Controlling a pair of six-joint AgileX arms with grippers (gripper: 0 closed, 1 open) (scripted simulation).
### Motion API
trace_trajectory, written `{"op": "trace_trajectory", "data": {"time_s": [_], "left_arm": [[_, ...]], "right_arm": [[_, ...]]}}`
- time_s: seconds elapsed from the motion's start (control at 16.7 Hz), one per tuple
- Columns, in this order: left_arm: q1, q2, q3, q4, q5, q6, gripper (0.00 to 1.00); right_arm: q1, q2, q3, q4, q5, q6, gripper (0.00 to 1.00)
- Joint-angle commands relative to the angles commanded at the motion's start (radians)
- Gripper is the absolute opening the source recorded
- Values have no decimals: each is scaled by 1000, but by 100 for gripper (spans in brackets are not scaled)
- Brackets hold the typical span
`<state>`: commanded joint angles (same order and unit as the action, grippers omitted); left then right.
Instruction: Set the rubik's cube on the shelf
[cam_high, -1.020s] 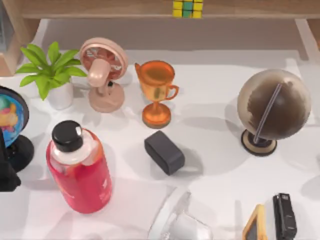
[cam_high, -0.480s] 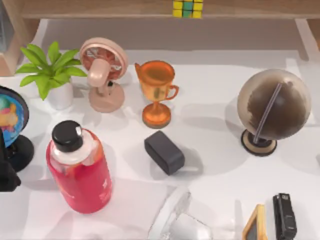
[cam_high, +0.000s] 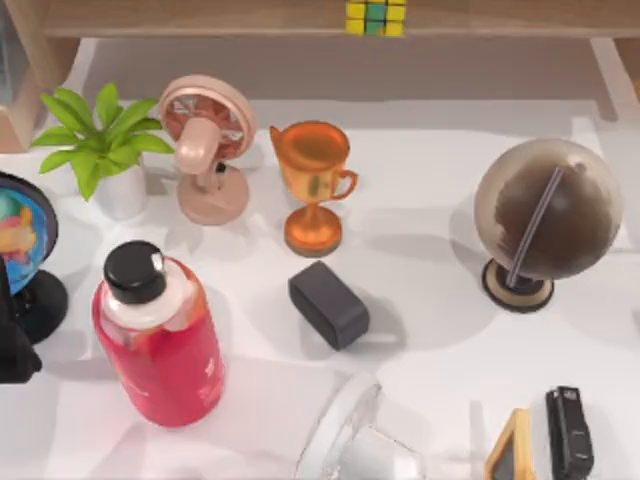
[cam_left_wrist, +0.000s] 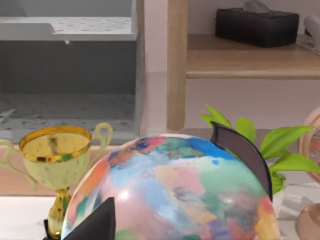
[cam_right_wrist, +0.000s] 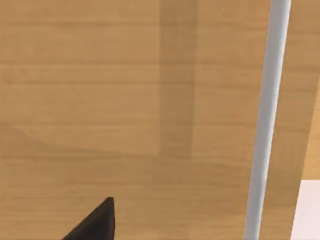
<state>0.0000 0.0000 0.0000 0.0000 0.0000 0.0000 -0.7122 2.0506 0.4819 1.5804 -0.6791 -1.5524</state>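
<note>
one job here, and it looks done: the cube (cam_high: 376, 17) sits on the shelf (cam_high: 200, 17) at the far edge, well apart from the trophy (cam_high: 313, 185) and grey block (cam_high: 329, 304) on the table (cam_high: 420, 190). nothing holds it. the left gripper (cam_left_wrist: 165, 210) hangs over a painted globe (cam_left_wrist: 170, 195); the right gripper (cam_right_wrist: 95, 222) faces wood. i cannot tell whether either is open. room between things is tight.

yellow-green rubik's cube (cam_high: 375, 18), light-brown shelf (cam_high: 200, 17).
</note>
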Motion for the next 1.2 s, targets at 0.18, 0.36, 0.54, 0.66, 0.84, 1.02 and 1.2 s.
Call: {"op": "trace_trajectory", "data": {"time_s": [0.18, 0.36, 0.54, 0.66, 0.84, 1.02, 1.2], "left_arm": [[0, 0, 0, 0, 0, 0, 100], [0, 0, 0, 0, 0, 0, 100], [0, 0, 0, 0, 0, 0, 100], [0, 0, 0, 0, 0, 0, 100], [0, 0, 0, 0, 0, 0, 100], [0, 0, 0, 0, 0, 0, 100], [0, 0, 0, 0, 0, 0, 100]], "right_arm": [[23, 10, 31, -22, 24, 0, 100], [23, 10, 31, -22, 24, 0, 100], [23, 10, 31, -22, 24, 0, 77], [23, 10, 31, -22, 24, 0, 62], [23, 10, 31, -22, 24, 0, 40], [23, 10, 31, -22, 24, 0, 17], [23, 10, 31, -22, 24, 0, 0]]}}
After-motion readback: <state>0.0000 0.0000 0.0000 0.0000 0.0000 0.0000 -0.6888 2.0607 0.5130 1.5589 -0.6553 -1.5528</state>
